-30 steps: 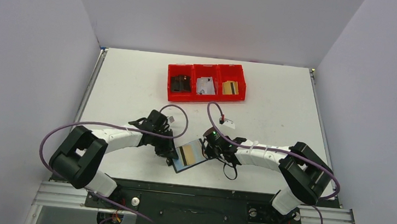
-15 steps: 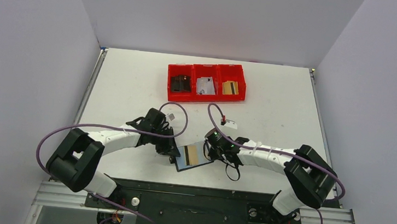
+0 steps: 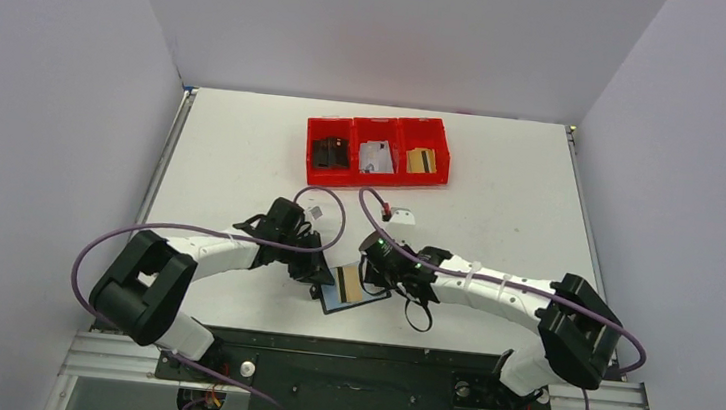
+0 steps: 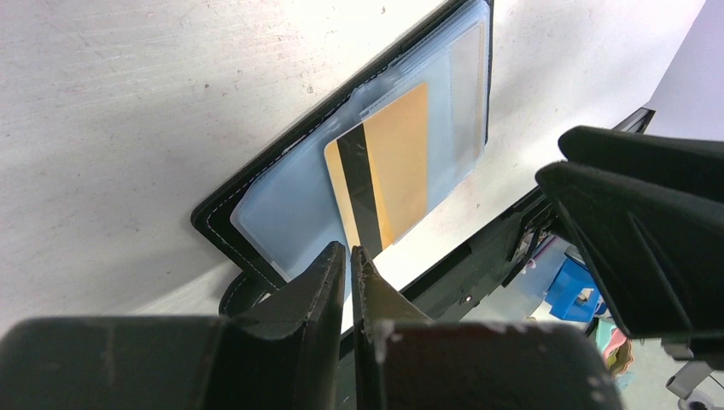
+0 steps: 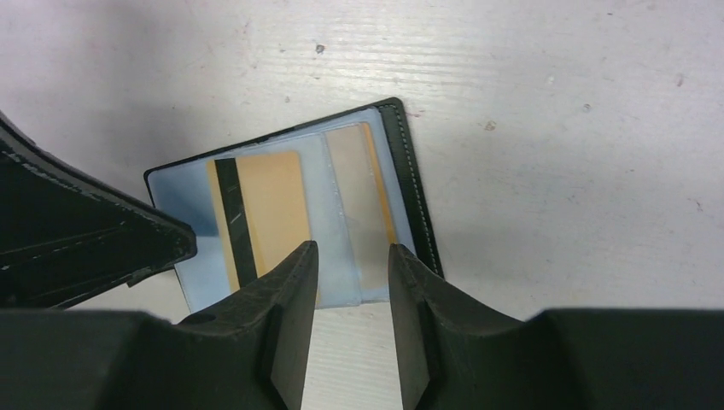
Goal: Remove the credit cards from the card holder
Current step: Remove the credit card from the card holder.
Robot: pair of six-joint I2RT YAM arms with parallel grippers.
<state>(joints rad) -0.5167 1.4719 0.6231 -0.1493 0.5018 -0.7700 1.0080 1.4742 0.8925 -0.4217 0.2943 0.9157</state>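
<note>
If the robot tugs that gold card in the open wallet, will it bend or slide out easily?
The gold card looks thin, flat and rigid, so it probably stays stiff. The glossy clear sleeve suggests it slides easily, though the thin card holder lies loose on the table and may drag along.

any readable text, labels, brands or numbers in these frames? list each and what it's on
No readable text in any view.
Gold card: dark stripe only, no print showing.
Card holder: no lettering visible.
Contents of the red bins: too small to read.
White tag by the right arm's cable: too small to read.
</note>
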